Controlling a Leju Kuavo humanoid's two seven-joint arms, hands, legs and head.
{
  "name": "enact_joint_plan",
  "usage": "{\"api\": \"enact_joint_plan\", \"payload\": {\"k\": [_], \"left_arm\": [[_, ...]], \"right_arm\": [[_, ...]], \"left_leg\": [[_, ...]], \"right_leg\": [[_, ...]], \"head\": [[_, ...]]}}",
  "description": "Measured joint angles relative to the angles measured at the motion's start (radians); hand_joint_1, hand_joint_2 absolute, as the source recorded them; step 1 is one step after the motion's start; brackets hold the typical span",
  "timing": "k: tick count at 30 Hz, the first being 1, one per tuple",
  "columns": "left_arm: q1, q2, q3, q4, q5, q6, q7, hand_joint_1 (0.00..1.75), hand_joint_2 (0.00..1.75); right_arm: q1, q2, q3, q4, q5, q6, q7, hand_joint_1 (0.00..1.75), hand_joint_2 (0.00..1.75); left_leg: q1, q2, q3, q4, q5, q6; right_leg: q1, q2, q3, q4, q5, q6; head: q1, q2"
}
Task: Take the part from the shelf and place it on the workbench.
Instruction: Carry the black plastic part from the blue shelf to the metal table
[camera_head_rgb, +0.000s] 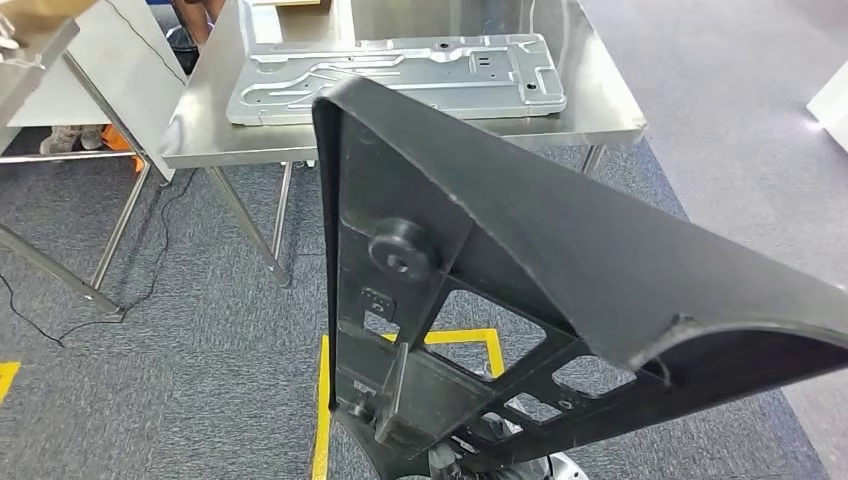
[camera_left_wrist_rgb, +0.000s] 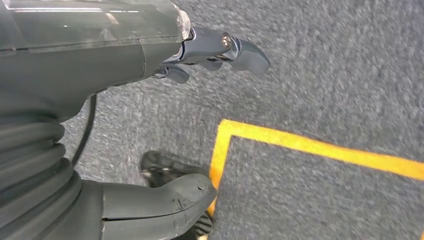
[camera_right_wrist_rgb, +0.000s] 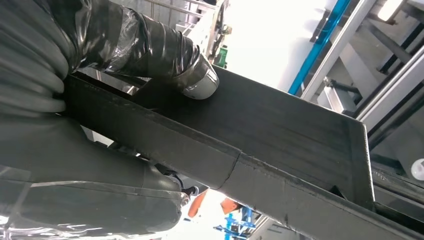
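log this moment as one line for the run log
phase: carrying toward workbench | right hand: grips black plastic part | left hand: holds nothing, fingers apart, over carpet | on workbench: grey metal panel | placed: not yet

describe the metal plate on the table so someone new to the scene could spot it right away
Start at the steel table standing on the grey carpet, beyond the black part that fills the foreground of the head view. The metal plate lies flat on its top. It is a wide, pale silver stamped sheet with raised ribs and small holes, unlike the dark webbed part in front.
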Motion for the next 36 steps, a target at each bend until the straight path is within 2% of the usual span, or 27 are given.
{"api": "enact_joint_plan", "payload": {"k": [1, 2, 3, 4, 5, 6, 8, 9, 11, 13, 14, 15, 16, 17, 18, 20, 21, 24, 25, 26, 28, 29, 30, 31, 33, 34, 36], "left_arm": [[0.001, 0.000, 0.000, 0.000, 0.000, 0.000, 0.000, 0.00, 1.75], [0.001, 0.000, 0.000, 0.000, -0.001, 0.000, 0.000, 0.00, 1.75], [0.002, 0.001, 0.000, 0.000, -0.001, 0.000, -0.001, 0.00, 1.75], [0.003, 0.001, 0.000, 0.000, -0.001, -0.001, -0.001, 0.00, 1.75], [0.004, 0.002, 0.000, 0.000, -0.001, -0.001, -0.002, 0.00, 1.75], [0.006, 0.002, 0.000, 0.000, -0.001, -0.001, -0.002, 0.00, 1.75], [0.007, 0.002, 0.000, 0.000, -0.002, -0.001, -0.002, 0.00, 1.75], [0.006, 0.002, 0.000, 0.000, -0.002, -0.001, -0.002, 0.00, 1.75], [0.004, 0.002, 0.000, 0.000, -0.002, -0.001, -0.002, 0.00, 1.75], [0.004, 0.001, 0.000, 0.000, -0.002, -0.002, -0.002, 0.00, 1.75], [0.005, 0.000, 0.000, 0.000, -0.002, -0.002, -0.002, 0.00, 1.75], [0.006, 0.000, 0.000, 0.000, -0.002, -0.002, -0.002, 0.00, 1.75], [0.006, -0.001, 0.000, 0.000, -0.002, -0.002, -0.002, 0.00, 1.75], [0.006, -0.002, 0.000, 0.000, -0.002, -0.002, -0.002, 0.00, 1.75], [0.006, -0.002, 0.000, 0.000, -0.002, -0.002, -0.003, 0.00, 1.75], [0.006, -0.002, 0.000, 0.000, -0.002, -0.002, -0.003, 0.00, 1.75], [0.006, -0.003, 0.000, 0.000, -0.001, -0.002, -0.004, 0.00, 1.75], [0.006, -0.004, 0.001, 0.000, 0.000, -0.002, -0.004, 0.00, 1.75], [0.005, -0.004, 0.001, 0.000, 0.000, -0.003, -0.004, 0.00, 1.75], [0.004, -0.005, 0.002, 0.000, 0.000, -0.003, -0.004, 0.00, 1.75], [0.005, -0.005, 0.004, 0.000, 0.001, -0.002, -0.004, 0.00, 1.75], [0.006, -0.005, 0.005, 0.000, 0.001, -0.002, -0.004, 0.00, 1.75], [0.008, -0.005, 0.006, 0.000, 0.001, -0.002, -0.004, 0.00, 1.75], [0.009, -0.005, 0.007, 0.000, 0.001, -0.002, -0.004, 0.00, 1.75], [0.009, -0.005, 0.007, 0.000, 0.001, -0.002, -0.004, 0.00, 1.75], [0.008, -0.005, 0.007, 0.000, 0.002, -0.002, -0.004, 0.00, 1.75], [0.008, -0.005, 0.007, 0.000, 0.002, -0.002, -0.004, 0.00, 1.75]], "right_arm": [[0.000, 0.000, 0.000, 0.000, 0.000, 0.000, 0.000, 1.75, 1.75], [0.000, 0.000, 0.000, 0.000, 0.001, 0.000, 0.001, 1.75, 1.75], [0.000, 0.000, 0.000, 0.000, 0.001, 0.000, 0.002, 1.75, 1.75], [0.000, 0.000, 0.000, 0.001, 0.002, 0.000, 0.002, 1.75, 1.75], [0.000, 0.000, 0.000, 0.001, 0.003, 0.000, 0.003, 1.75, 1.75], [0.000, 0.000, 0.000, 0.002, 0.004, 0.000, 0.004, 1.75, 1.75], [0.001, 0.000, 0.000, 0.001, 0.005, 0.000, 0.005, 1.75, 1.75], [0.001, 0.000, 0.000, 0.001, 0.005, 0.000, 0.005, 1.75, 1.75], [0.000, -0.001, 0.000, 0.000, 0.005, -0.001, 0.005, 1.75, 1.75], [0.002, -0.001, 0.000, 0.000, 0.006, -0.002, 0.005, 1.75, 1.75], [0.004, -0.001, 0.000, 0.000, 0.007, -0.002, 0.005, 1.75, 1.75], [0.005, -0.002, 0.000, 0.000, 0.008, -0.003, 0.006, 1.75, 1.75], [0.007, -0.002, 0.000, 0.000, 0.010, -0.005, 0.006, 1.75, 1.75], [0.007, -0.002, 0.000, 0.000, 0.011, -0.007, 0.006, 1.75, 1.75], [0.008, -0.003, 0.000, 0.000, 0.013, -0.010, 0.007, 1.75, 1.75], [0.010, -0.004, 0.000, 0.000, 0.017, -0.015, 0.009, 1.75, 1.75], [0.012, -0.005, 0.000, 0.000, 0.019, -0.018, 0.012, 1.75, 1.75], [0.019, -0.006, 0.000, 0.000, 0.037, -0.031, 0.021, 1.75, 1.75], [0.019, -0.006, 0.000, 0.000, 0.044, -0.038, 0.022, 1.75, 1.75], [0.020, -0.005, 0.000, 0.000, 0.050, -0.045, 0.023, 1.75, 1.75], [0.022, -0.006, -0.001, 0.000, 0.055, -0.053, 0.022, 1.75, 1.75], [0.025, -0.006, -0.001, 0.000, 0.056, -0.054, 0.022, 1.75, 1.75], [0.027, -0.006, -0.001, 0.000, 0.057, -0.054, 0.022, 1.75, 1.75], [0.029, -0.006, -0.001, 0.000, 0.057, -0.054, 0.022, 1.75, 1.75], [0.031, -0.006, -0.001, 0.000, 0.058, -0.054, 0.022, 1.75, 1.75], [0.030, -0.006, -0.001, 0.000, 0.058, -0.054, 0.022, 1.75, 1.75], [0.031, -0.006, -0.002, -0.001, 0.059, -0.054, 0.023, 1.75, 1.75]], "left_leg": [[-0.003, 0.000, 0.000, -0.044, 0.036, 0.007], [-0.007, 0.000, 0.009, -0.105, 0.094, 0.017], [-0.012, -0.001, 0.017, -0.157, 0.137, 0.025], [-0.018, -0.003, 0.024, -0.196, 0.161, 0.033], [-0.022, -0.005, 0.027, -0.218, 0.173, 0.039], [-0.023, -0.008, 0.029, -0.223, 0.170, 0.044], [-0.019, -0.008, 0.047, -0.240, 0.192, 0.053], [-0.016, -0.008, 0.057, -0.245, 0.200, 0.057], [-0.012, -0.006, 0.071, -0.250, 0.202, 0.059], [-0.011, -0.006, 0.073, -0.250, 0.196, 0.059], [-0.011, -0.006, 0.076, -0.250, 0.192, 0.057], [-0.010, -0.007, 0.081, -0.250, 0.187, 0.055], [-0.008, -0.007, 0.088, -0.250, 0.181, 0.052], [-0.007, -0.008, 0.097, -0.250, 0.175, 0.048], [-0.006, -0.008, 0.106, -0.250, 0.169, 0.043], [-0.006, -0.008, 0.114, -0.252, 0.158, 0.031], [-0.007, -0.008, 0.117, -0.249, 0.157, 0.024], [-0.006, -0.006, 0.121, -0.219, 0.144, 0.007], [-0.005, -0.005, 0.109, -0.190, 0.128, 0.005], [-0.004, -0.005, 0.083, -0.143, 0.102, 0.004], [-0.004, -0.005, 0.007, -0.025, 0.050, 0.002], [-0.004, -0.005, -0.025, 0.016, 0.041, 0.000], [-0.004, -0.005, -0.042, 0.023, 0.053, -0.001], [-0.005, -0.005, -0.040, -0.008, 0.087, 0.000], [-0.007, -0.004, 0.000, -0.134, 0.177, 0.007], [-0.010, -0.004, 0.017, -0.183, 0.207, 0.012], [-0.019, -0.002, 0.032, -0.232, 0.216, 0.023]], "right_leg": [[0.003, 0.001, 0.014, 0.000, -0.009, 0.000], [0.006, 0.001, 0.026, -0.001, -0.018, 0.000], [0.009, 0.002, 0.037, -0.001, -0.027, 0.002], [0.010, 0.003, 0.044, -0.001, -0.035, 0.006], [0.011, 0.005, 0.050, 0.000, -0.040, 0.011], [0.013, 0.007, 0.054, 0.005, -0.039, 0.018], [0.014, 0.007, 0.059, 0.019, -0.040, 0.030], [0.013, 0.006, 0.056, 0.035, -0.049, 0.036], [0.008, 0.004, 0.019, 0.110, -0.103, 0.049], [-0.001, 0.003, -0.054, 0.221, -0.157, 0.061], [-0.005, 0.002, -0.082, 0.252, -0.161, 0.065], [-0.008, 0.001, -0.094, 0.249, -0.141, 0.068], [-0.011, 0.000, -0.087, 0.209, -0.102, 0.069], [-0.014, -0.001, -0.067, 0.143, -0.052, 0.069], [-0.013, -0.002, -0.047, 0.085, -0.023, 0.067], [-0.008, -0.005, -0.026, 0.019, -0.014, 0.056], [-0.006, -0.005, -0.025, 0.017, -0.021, 0.048], [-0.009, -0.005, -0.004, 0.006, -0.002, 0.025], [-0.010, -0.006, 0.004, 0.002, -0.004, 0.019], [-0.011, -0.007, 0.010, 0.000, -0.006, 0.014], [-0.009, -0.006, 0.015, -0.001, -0.014, 0.008], [-0.007, -0.005, 0.019, -0.001, -0.018, 0.007], [-0.006, -0.005, 0.024, -0.001, -0.024, 0.007], [-0.004, -0.004, 0.033, -0.001, -0.030, 0.007], [-0.003, -0.004, 0.056, -0.002, -0.046, 0.010], [-0.003, -0.005, 0.066, -0.006, -0.052, 0.013], [-0.004, -0.007, 0.077, -0.013, -0.056, 0.024]], "head": [[0.000, 0.000], [0.000, 0.000], [0.000, 0.000], [0.000, 0.000], [0.000, 0.000], [0.000, 0.000], [0.000, 0.000], [0.000, 0.000], [0.000, 0.000], [0.000, 0.000], [0.000, 0.000], [0.000, 0.000], [0.000, 0.000], [0.000, 0.000], [0.000, 0.000], [0.000, 0.000], [0.000, 0.000], [0.000, 0.000], [0.000, 0.000], [0.000, 0.000], [0.000, 0.000], [0.000, 0.000], [0.000, 0.000], [0.000, 0.000], [0.000, 0.000], [0.000, 0.000], [0.000, 0.000]]}}
